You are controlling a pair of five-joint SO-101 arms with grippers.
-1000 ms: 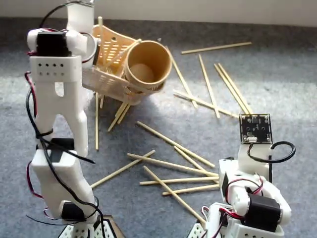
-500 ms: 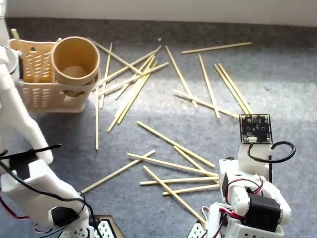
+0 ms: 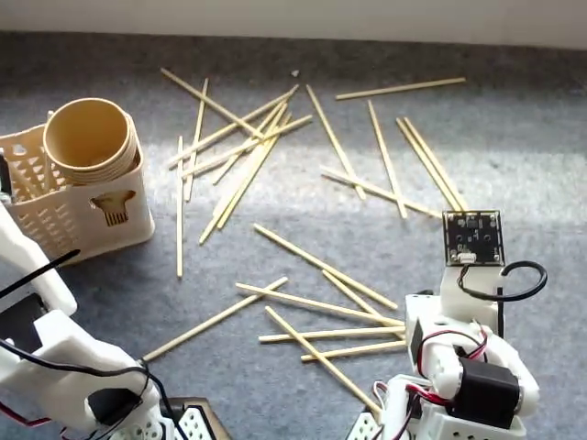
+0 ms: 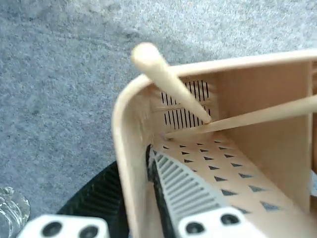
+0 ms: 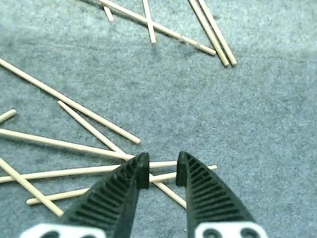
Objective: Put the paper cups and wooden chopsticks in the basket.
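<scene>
A second ago the basket point(image 3: 55, 220) hung tipped over the bench point(image 3: 514, 137); now it stands upright with the paper cups point(image 3: 87, 137) nested inside. Most chopsticks point(image 3: 312, 302) lie scattered, so much remains. The left gripper point(image 4: 144, 157) pinches the basket's wall, one finger inside. The right gripper point(image 5: 162, 163), slightly spread and empty, hangs just above loose chopsticks.

High view down over table point(image 3: 514, 156), left wrist close inside basket point(image 4: 124, 148), right wrist low above chopsticks point(image 5: 69, 101)
</scene>
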